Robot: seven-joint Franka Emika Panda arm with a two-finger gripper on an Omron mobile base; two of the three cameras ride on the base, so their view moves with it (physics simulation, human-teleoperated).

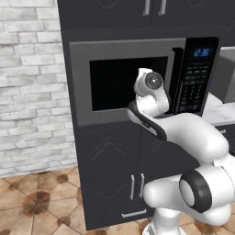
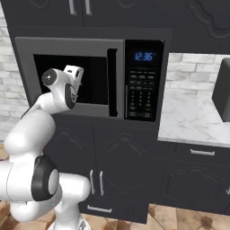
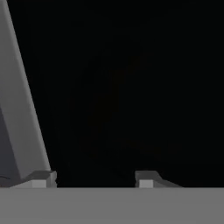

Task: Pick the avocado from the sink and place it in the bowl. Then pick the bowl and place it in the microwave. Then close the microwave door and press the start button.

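The microwave (image 1: 137, 50) sits built into dark cabinets, with a black keypad panel (image 2: 143, 90) and a lit blue clock. The microwave door (image 2: 96, 78) looks shut against the frame, its black vertical handle (image 2: 112, 81) beside the keypad. My hand (image 2: 74, 72) is close up against the middle of the door's dark glass. In the hand view my gripper (image 3: 95, 178) is open, with nothing between its fingertips (image 3: 146, 178), facing the dark glass (image 3: 131, 87) with the grey door frame (image 3: 22, 109) at the left. The avocado, the bowl and the sink are out of view.
A marble counter (image 2: 193, 112) runs to the right of the microwave, with a dark grey appliance (image 2: 222, 90) on it. Dark cabinet doors (image 2: 117, 157) stand below. A white brick wall (image 1: 27, 92) and tiled floor (image 1: 36, 206) lie to the left.
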